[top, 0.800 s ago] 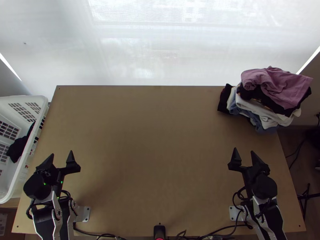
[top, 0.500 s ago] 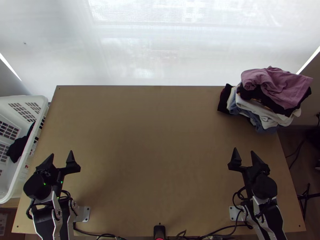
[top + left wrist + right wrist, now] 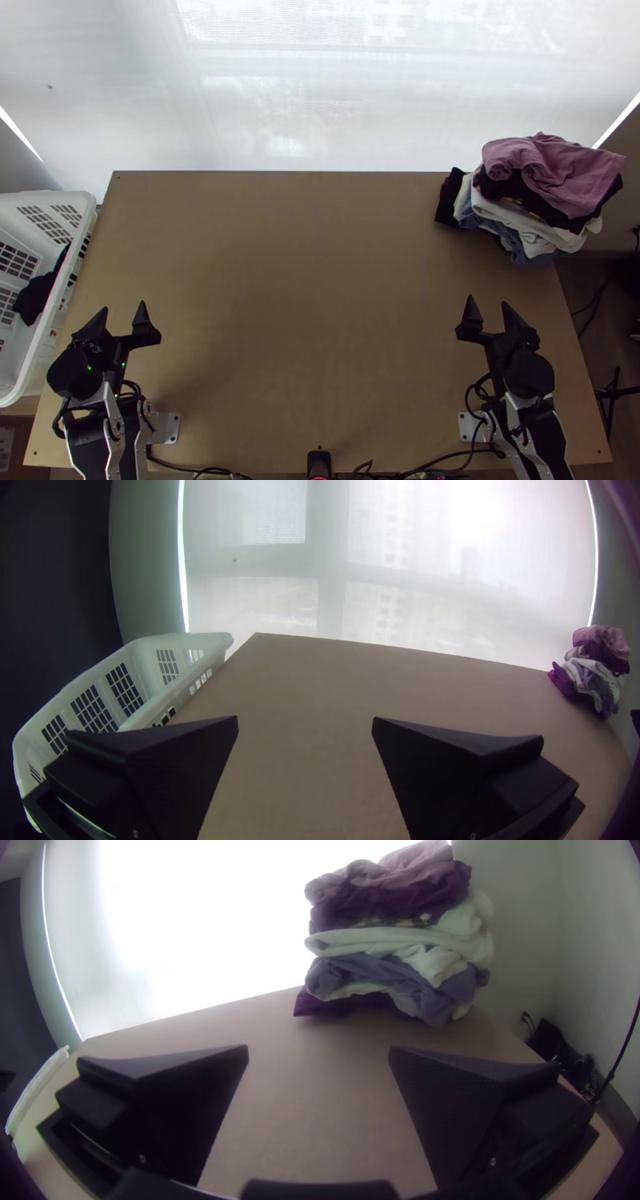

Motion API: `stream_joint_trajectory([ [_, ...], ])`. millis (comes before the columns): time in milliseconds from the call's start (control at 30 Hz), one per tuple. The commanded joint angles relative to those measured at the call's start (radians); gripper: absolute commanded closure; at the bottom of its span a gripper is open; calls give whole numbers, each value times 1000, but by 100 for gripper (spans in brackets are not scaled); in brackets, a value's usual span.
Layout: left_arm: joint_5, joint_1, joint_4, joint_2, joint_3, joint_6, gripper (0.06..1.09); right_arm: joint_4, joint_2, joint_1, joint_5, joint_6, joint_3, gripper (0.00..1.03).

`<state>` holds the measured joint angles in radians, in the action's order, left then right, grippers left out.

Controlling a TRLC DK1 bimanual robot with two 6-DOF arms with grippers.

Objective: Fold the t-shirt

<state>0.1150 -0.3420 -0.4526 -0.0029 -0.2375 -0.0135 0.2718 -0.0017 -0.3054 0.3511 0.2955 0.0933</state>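
Observation:
My left gripper (image 3: 124, 314) stands open over the table's near left part, nothing between its fingers; in the left wrist view the same gripper (image 3: 305, 723) shows its two fingers wide apart. Near the right edge, my right gripper (image 3: 488, 306) is also open and holds nothing; the right wrist view has this gripper (image 3: 319, 1050) with a wide gap too. At the table's far right corner lies a stack of folded clothes, a pink cloth (image 3: 552, 168) loosely folded on top. In the right wrist view the pink cloth (image 3: 413, 867) lies above dark, white and blue layers.
A white basket (image 3: 48, 344) with a dark cloth (image 3: 36, 296) inside stands along the table's left edge. Bare wooden table (image 3: 304, 296) stretches between the arms. Cables and a small black device (image 3: 318, 462) are at the near edge.

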Motion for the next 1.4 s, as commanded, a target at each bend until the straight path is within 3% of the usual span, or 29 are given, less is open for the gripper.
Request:
stream_joint_trajectory([
  [0,0,0,0,0,0,0,10,0,0,-1,0,2,0,5],
  [633,0,0,0,1,0,0,10,4,-1,-32,0,22,2,5],
  [733,0,0,0,0,0,0,10,-28,-1,-52,9,-45,3,5],
  [867,0,0,0,1,0,0,10,-102,-1,-95,12,-243,5,5],
  [1000,0,0,0,0,0,0,10,-198,0,-78,74,-420,8,5],
  [1267,2,0,0,0,0,1,10,-131,103,-74,92,-427,146,5],
  [1367,0,12,-87,-2,-14,0,10,-97,198,-70,95,-427,223,5],
])
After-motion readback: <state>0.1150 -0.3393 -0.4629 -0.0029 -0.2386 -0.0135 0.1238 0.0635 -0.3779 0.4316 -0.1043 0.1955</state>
